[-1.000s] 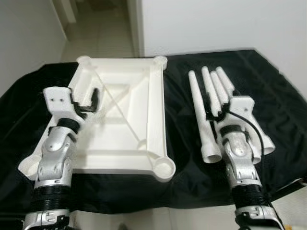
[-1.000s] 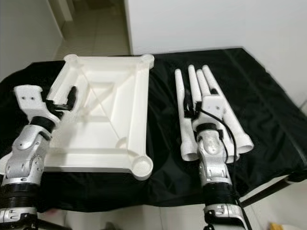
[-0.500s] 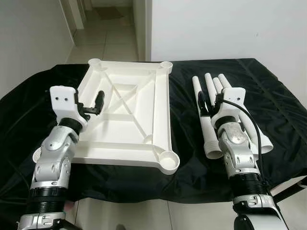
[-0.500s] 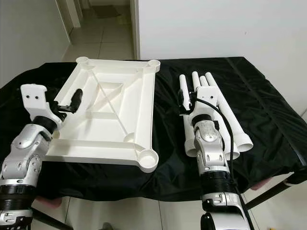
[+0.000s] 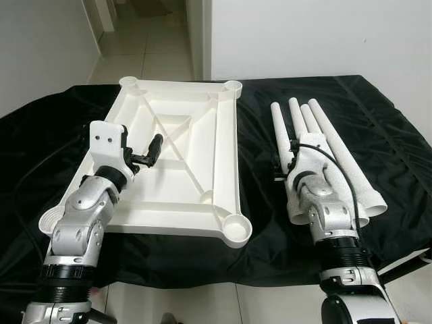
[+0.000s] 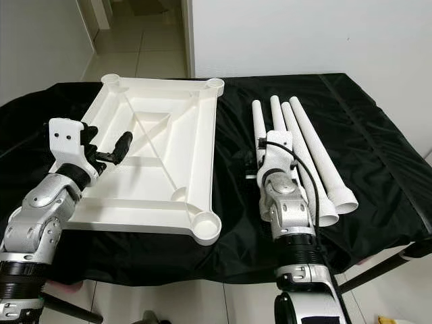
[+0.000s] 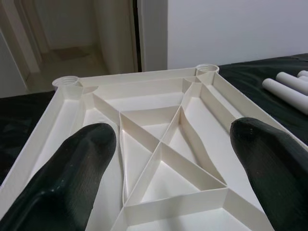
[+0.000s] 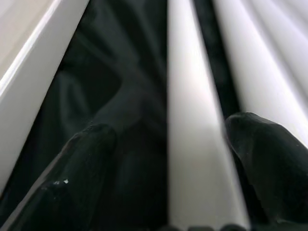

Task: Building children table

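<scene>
A white children's table top (image 5: 228, 155) lies upside down on the black cloth, its ribs and corner sockets (image 5: 235, 229) facing up. Several white tapered legs (image 5: 337, 145) lie side by side to its right. My left gripper (image 5: 145, 154) hovers open over the left part of the table top; in the left wrist view its fingers (image 7: 72, 163) frame the crossed ribs (image 7: 161, 144). My right gripper (image 5: 280, 165) is tipped down over the leftmost leg (image 8: 192, 120). It is open, with one finger (image 8: 260, 159) on each side of that leg.
The black cloth-covered table (image 5: 398, 135) drops off at the front, close to my body. A white wall (image 5: 317, 34) stands behind it. A doorway with a tiled floor (image 5: 148, 40) opens at the back left. Bare cloth lies right of the legs.
The camera view has shifted. My left gripper has moved inward over the table top. My right gripper has tipped down and slid left, straddling the leftmost leg.
</scene>
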You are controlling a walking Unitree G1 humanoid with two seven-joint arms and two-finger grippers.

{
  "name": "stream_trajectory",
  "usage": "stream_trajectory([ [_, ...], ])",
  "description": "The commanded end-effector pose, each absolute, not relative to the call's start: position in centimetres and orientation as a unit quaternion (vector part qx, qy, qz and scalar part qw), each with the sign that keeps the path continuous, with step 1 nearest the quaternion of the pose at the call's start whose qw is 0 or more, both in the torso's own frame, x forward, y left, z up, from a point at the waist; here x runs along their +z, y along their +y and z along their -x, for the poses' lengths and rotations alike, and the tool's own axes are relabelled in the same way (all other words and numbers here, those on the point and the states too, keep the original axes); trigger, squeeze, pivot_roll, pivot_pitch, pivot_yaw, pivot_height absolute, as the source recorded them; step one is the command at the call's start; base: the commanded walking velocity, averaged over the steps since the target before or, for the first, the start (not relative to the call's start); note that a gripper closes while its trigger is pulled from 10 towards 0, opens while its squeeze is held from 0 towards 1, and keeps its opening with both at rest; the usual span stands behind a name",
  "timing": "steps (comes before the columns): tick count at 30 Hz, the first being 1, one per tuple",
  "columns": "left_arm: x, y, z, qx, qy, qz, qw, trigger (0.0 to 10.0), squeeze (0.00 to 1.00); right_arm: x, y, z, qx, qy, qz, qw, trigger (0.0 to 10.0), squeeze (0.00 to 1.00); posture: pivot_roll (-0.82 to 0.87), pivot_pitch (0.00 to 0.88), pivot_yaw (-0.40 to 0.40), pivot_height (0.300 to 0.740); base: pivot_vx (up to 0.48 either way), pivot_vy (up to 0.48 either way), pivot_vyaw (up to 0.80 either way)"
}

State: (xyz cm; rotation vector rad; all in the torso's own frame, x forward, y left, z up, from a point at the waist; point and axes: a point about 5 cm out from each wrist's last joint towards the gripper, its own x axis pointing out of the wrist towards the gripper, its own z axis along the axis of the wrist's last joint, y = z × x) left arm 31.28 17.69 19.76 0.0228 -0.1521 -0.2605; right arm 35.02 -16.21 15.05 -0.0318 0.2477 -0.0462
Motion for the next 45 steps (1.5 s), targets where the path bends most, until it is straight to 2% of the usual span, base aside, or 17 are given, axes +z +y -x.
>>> stream_trajectory([
  [1,19.4,17.1,-30.8,-0.196,-0.063,-0.018,0.978,10.0,0.0,15.2,-15.6,-35.0,-0.004,0.143,-0.011,0.99,10.0,0.0,-0.05,0.026,0.03,0.74,0.0,0.0,0.0],
  [7,19.5,17.1,-30.7,-0.194,-0.059,-0.017,0.979,10.0,0.0,14.5,-15.4,-34.9,-0.007,0.193,-0.07,0.979,10.0,0.0,-0.05,0.019,0.026,0.74,0.0,0.0,0.0],
  [19,19.6,17.0,-30.6,-0.196,-0.056,-0.013,0.979,10.0,0.0,12.1,-15.7,-34.3,-0.029,0.28,-0.088,0.955,10.0,0.0,-0.05,0.02,0.026,0.74,0.0,0.0,0.0],
  [21,19.6,16.9,-30.6,-0.196,-0.054,-0.013,0.979,10.0,0.0,10.8,-15.6,-33.7,-0.029,0.322,-0.079,0.943,10.0,0.0,-0.05,0.02,0.026,0.74,0.0,0.0,0.0],
  [24,19.6,16.9,-30.6,-0.196,-0.054,-0.013,0.979,10.0,0.0,10.7,-15.6,-33.7,-0.029,0.324,-0.077,0.942,10.0,0.0,-0.05,0.02,0.026,0.74,0.0,0.0,0.0],
  [28,19.7,16.9,-30.6,-0.195,-0.053,-0.012,0.979,10.0,0.0,9.8,-15.4,-33.3,-0.033,0.373,-0.104,0.921,9.8,0.0,-0.05,0.023,0.023,0.74,0.0,0.0,0.0],
  [29,19.7,16.9,-30.6,-0.194,-0.053,-0.012,0.979,10.0,0.0,9.6,-15.4,-33.3,-0.035,0.383,-0.11,0.917,8.1,0.0,-0.05,0.022,0.022,0.74,0.0,0.0,0.0],
  [30,19.8,16.9,-30.6,-0.194,-0.053,-0.012,0.979,10.0,0.0,9.5,-15.4,-33.2,-0.037,0.387,-0.108,0.915,7.2,0.0,-0.05,0.024,0.022,0.74,0.0,0.0,0.0],
  [34,19.8,16.9,-30.6,-0.194,-0.054,-0.011,0.979,10.0,0.0,9.3,-15.4,-33.1,-0.037,0.396,-0.111,0.911,7.3,0.0,-0.05,0.023,0.022,0.74,0.0,0.0,0.0],
  [35,19.9,16.9,-30.6,-0.194,-0.055,-0.01,0.979,10.0,0.0,9.0,-15.4,-33.0,-0.038,0.407,-0.11,0.906,2.6,0.0,-0.05,0.024,0.02,0.74,0.0,0.0,0.0],
  [36,19.9,16.9,-30.6,-0.193,-0.055,-0.008,0.98,10.0,0.0,8.7,-15.3,-32.8,-0.039,0.417,-0.108,0.902,0.0,0.0,-0.05,0.026,0.019,0.74,0.0,0.0,0.0],
  [40,20.0,16.9,-30.5,-0.193,-0.054,-0.007,0.98,10.0,0.0,8.5,-15.3,-32.7,-0.04,0.423,-0.107,0.899,0.0,0.0,-0.05,0.026,0.019,0.74,0.0,0.0,0.0],
  [45,20.1,16.9,-30.7,-0.192,-0.051,-0.003,0.98,10.0,0.0,9.0,-14.5,-32.9,-0.001,0.425,-0.094,0.901,0.0,0.0,-0.05,0.037,0.022,0.74,0.0,0.0,0.0],
])
